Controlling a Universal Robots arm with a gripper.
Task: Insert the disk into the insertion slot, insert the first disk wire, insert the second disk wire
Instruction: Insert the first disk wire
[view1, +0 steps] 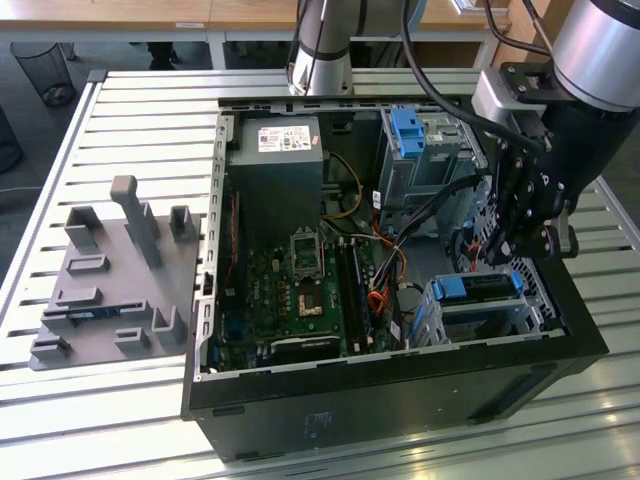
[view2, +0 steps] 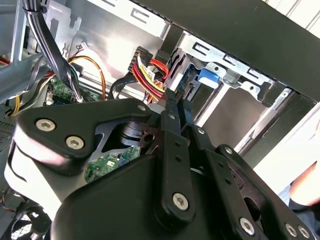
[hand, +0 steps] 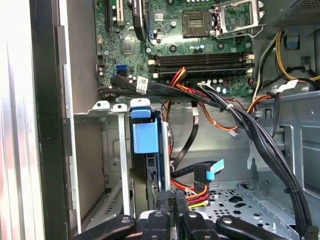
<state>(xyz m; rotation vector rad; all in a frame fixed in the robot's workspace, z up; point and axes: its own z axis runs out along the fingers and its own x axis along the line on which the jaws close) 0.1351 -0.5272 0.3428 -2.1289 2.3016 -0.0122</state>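
Note:
The disk (view1: 478, 287), in its bright blue carrier, sits inside the insertion slot (view1: 438, 325), a low perforated metal cage at the case's front corner on the exterior view's right. In the first wrist view the disk (hand: 146, 137) is seen edge-on between the insertion slot's walls (hand: 122, 160). My gripper (view1: 497, 258) hangs just behind the disk. Its fingers (hand: 165, 207) stand almost together. A red, yellow and orange disk wire (hand: 196, 192) runs in under their tips. In the second wrist view the gripper (view2: 177, 97) points at the blue carrier (view2: 206, 77), with that wire's black plug (view2: 144, 57) beside it.
A black data cable with a blue tab (hand: 207, 172) lies loose behind the disk. A taller cage holds another blue tray (view1: 408, 130). The power supply (view1: 275, 170) and motherboard (view1: 290, 290) fill the case. Thick black cables (hand: 260, 140) cross nearby. A grey fixture (view1: 110, 270) stands at the exterior view's left.

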